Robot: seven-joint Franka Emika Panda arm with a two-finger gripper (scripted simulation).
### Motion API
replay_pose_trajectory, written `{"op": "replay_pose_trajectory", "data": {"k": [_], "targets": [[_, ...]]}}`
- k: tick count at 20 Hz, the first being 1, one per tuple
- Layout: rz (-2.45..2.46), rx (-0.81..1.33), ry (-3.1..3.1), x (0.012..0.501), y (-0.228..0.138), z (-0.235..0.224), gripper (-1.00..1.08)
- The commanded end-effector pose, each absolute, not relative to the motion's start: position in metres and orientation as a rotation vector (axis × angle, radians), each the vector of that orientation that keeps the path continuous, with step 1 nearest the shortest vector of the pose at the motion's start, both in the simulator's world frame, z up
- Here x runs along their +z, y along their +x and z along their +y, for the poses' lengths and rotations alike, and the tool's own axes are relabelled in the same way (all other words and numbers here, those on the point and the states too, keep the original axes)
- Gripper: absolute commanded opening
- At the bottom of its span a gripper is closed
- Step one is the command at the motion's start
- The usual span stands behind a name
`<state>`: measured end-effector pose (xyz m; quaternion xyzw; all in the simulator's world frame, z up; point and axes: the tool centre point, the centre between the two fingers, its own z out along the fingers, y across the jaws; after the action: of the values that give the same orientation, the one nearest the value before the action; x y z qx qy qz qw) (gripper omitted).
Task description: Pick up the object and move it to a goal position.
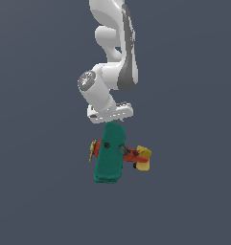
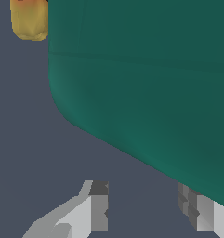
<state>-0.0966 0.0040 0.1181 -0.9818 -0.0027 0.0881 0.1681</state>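
Note:
The toy biplane point(image 1: 109, 153) has broad teal-green wings, a red fuselage, a yellow tail point(image 1: 144, 158) and a yellow propeller at the exterior view's left. My gripper point(image 1: 112, 122) is right above the far end of its upper wing, with the fingertips hidden there. In the wrist view the teal wing point(image 2: 146, 69) fills most of the picture, with a yellow part point(image 2: 29, 21) at one corner. My gripper point(image 2: 141, 188) is open: its two fingers point(image 2: 98, 204) stand wide apart with nothing between them. The wing's edge reaches up to one finger.
A plain dark grey-blue surface point(image 1: 40, 191) lies all around the plane. The white arm point(image 1: 112, 48) comes down from the top of the exterior view. No other objects show.

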Motion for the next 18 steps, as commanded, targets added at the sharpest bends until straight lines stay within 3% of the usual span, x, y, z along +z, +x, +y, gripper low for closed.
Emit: {"op": "replay_pose_trajectory", "data": {"k": [1,18], "targets": [[-0.005,0.249,-2.782,0.117,-0.097,0.004,0.28],[0.055,0.28,-2.665,0.111,-0.109,0.007,0.28]]}}
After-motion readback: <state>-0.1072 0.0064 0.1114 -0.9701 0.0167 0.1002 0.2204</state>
